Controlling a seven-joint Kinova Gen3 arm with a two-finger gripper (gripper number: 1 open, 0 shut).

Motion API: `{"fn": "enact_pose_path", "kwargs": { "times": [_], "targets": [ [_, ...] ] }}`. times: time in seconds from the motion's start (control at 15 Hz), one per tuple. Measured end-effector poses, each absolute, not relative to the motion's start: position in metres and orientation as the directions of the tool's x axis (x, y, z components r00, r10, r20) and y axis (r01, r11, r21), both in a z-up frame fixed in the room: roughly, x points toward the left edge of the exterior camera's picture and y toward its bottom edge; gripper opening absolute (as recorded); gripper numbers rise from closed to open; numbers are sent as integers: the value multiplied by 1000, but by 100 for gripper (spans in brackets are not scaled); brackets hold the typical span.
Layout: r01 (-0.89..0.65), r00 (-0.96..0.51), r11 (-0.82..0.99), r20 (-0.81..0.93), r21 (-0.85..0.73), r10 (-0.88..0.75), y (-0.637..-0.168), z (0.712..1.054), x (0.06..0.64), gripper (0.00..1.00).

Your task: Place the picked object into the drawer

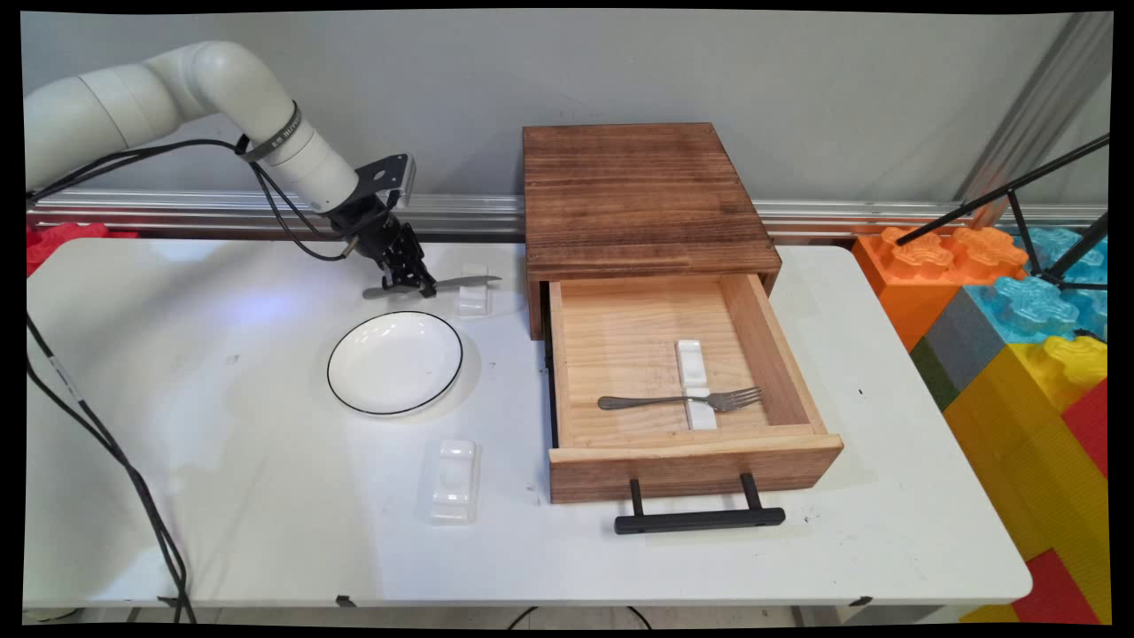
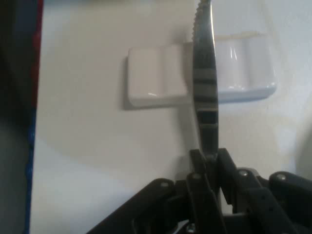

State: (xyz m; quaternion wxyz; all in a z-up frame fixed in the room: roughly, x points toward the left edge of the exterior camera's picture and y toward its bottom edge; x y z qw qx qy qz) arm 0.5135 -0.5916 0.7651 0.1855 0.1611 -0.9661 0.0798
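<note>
my end effector (image 1: 409, 282) clamped on 1 knife (image 1: 461, 283) | blade pointing right, crossing over white rest (image 1: 472, 299) | plate (image 1: 395, 362) just in front

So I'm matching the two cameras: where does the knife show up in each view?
Main view: knife left of the drawer box, behind the plate, held level.
Hand view: knife rises from the fingers up the centre.
Shared landmark: the white rest under its blade.
</note>
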Motion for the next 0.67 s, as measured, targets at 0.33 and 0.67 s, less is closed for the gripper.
{"fn": "enact_pose_path", "kwargs": {
  "times": [0.33,0.67],
  "targets": [
    [-389,-865,912,392,-129,-313,-585,794,506,0],
    [-441,-852,884,381,-156,-358,-565,835,506,0]
  ]
}}
